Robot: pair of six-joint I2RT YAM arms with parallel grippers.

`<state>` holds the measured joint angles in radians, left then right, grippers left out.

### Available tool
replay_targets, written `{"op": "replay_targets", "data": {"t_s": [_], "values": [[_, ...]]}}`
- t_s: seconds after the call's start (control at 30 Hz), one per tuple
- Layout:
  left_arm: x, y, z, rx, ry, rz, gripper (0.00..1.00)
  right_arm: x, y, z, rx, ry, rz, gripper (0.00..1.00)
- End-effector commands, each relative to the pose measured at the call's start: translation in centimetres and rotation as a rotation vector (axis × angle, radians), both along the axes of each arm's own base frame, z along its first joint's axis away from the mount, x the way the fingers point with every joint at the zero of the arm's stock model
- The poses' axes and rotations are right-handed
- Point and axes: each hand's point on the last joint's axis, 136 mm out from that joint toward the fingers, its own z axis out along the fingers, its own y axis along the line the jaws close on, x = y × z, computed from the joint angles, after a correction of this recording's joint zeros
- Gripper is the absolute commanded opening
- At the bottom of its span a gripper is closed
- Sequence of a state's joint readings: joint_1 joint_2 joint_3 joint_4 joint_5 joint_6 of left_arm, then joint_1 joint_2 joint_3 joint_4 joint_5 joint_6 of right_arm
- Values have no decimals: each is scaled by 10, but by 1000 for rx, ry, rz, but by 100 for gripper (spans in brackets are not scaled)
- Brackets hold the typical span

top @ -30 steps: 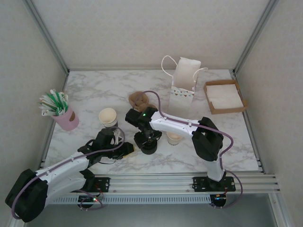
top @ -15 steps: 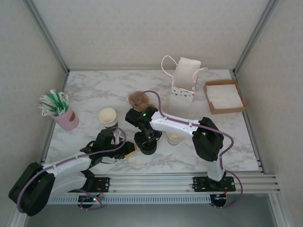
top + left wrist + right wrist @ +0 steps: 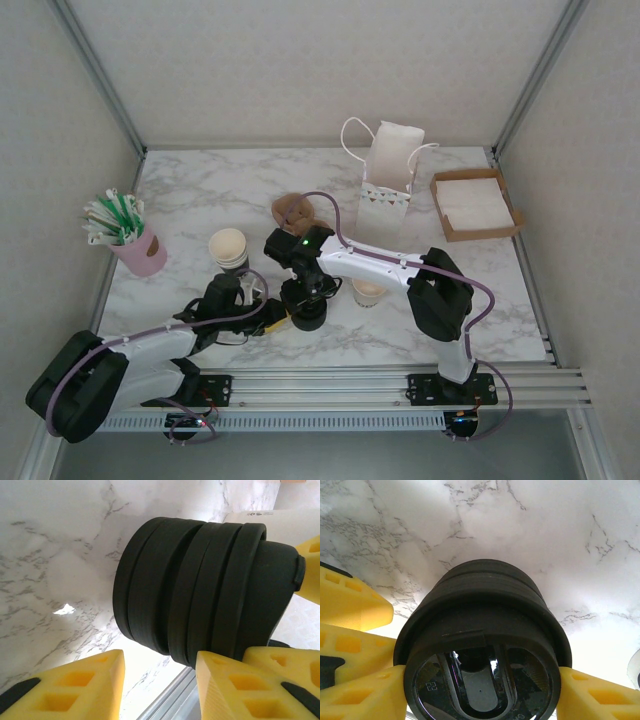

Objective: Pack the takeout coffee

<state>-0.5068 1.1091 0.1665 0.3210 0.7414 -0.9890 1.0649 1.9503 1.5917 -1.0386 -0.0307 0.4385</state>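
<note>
The right pincer (image 3: 480,674) pinches the top lid (image 3: 479,630) of the pile of lids (image 3: 190,590), with a finger against each side of its rim. The left pincer (image 3: 159,660) is spread low at the pile's base. One finger sits at the pile and the other finger (image 3: 70,690) stands clear of it.

The cup (image 3: 368,292) stands open and lidless just beside the right pincer, on the side away from the left pincer. The paper bag (image 3: 390,185) stands farther off, beyond the cup.

As I judge it, the lids nest tightly, so a lift could bring up several at once. With nothing clamping the pile, it could also slide or tip across the tabletop (image 3: 545,525). The two pincers work very near each other and could knock together.

The overhead view places the cup and bag. The right wrist view gives the contact on the rim, and the left wrist view gives the gap at the base.
</note>
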Motion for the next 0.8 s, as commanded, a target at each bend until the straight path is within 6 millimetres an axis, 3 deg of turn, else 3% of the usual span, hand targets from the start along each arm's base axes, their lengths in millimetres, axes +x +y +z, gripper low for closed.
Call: {"op": "replay_targets", "data": {"t_s": [0.0, 0.77], "values": [[1, 0, 2, -29, -18, -2, 45, 0, 8, 21, 62, -5, -15, 68], [-2, 2, 4, -95, -14, 5, 50, -2, 12, 20, 76, 20, -26, 66]]}}
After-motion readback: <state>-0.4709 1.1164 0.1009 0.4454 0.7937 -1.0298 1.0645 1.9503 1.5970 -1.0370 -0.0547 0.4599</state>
